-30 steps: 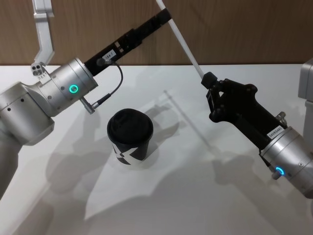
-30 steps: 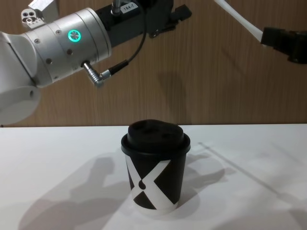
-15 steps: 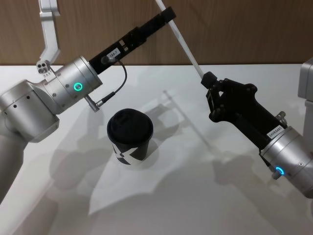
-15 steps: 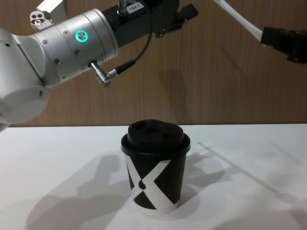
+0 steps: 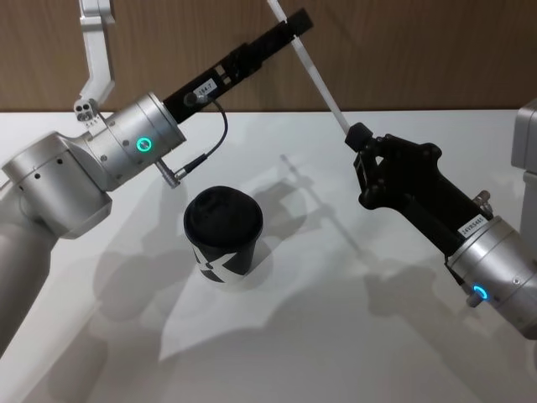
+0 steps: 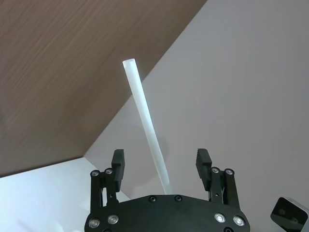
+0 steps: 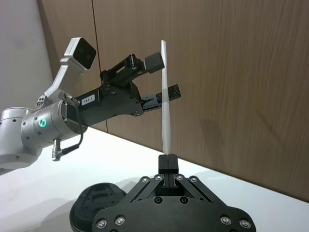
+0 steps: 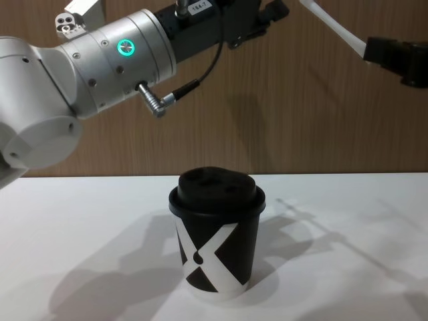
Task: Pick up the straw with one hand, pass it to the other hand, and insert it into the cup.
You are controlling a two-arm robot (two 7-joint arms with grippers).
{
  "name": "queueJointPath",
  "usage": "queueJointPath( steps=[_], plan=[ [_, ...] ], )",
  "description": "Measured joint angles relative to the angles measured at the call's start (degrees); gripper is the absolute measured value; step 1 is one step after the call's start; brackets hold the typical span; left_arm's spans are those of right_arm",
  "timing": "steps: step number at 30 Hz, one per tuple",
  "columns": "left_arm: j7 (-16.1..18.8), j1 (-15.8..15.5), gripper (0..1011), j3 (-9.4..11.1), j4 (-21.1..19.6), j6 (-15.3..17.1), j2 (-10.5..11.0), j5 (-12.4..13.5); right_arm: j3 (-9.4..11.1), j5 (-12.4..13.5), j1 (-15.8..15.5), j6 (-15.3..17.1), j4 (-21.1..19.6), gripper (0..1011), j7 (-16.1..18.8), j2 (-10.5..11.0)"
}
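While the right gripper [image 5: 357, 134] clamps its lower end right of centre, the straw [image 5: 323, 91], seemingly light and crushable, slants to the top edge between the left gripper's [image 5: 294, 23] spread fingers, likely best pinched gently mid-shaft.

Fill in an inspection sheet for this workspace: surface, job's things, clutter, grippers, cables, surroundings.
Surface: white table, cup standing on it.
Job's things: straw tilted in the air; cup upright, lid on.
Clutter: nothing seen.
Grippers: right gripper shut on the straw's lower end; left gripper open, fingers either side of the straw.
Cables: black cable looped off the left arm.
Surroundings: wooden wall behind.
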Motion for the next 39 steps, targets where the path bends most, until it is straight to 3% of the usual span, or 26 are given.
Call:
queueJointPath(
  steps=[6, 27, 33, 39],
  plan=[
    [-0.05, -0.53, 815, 0.55, 0.47, -0.26, -0.18, -0.01, 0.0, 0.0, 0.0, 0.0, 0.0, 0, 0.0, 0.0],
    [0.9, -0.97, 117, 1.74, 0.15, -1.62, 0.02, 0.02, 0.0, 0.0, 0.0, -0.01, 0.01, 0, 0.01, 0.0],
    [1.05, -1.04, 71, 1.98, 0.09, -1.92, 0.12, -0.02, 0.0, 0.0, 0.0, -0.01, 0.01, 1, 0.01, -0.01],
    [1.16, -1.13, 26, 2.25, 0.09, -2.34, 0.25, -0.11, 0.0, 0.0, 0.0, -0.01, 0.01, 148, 0.01, 0.0]
  ],
)
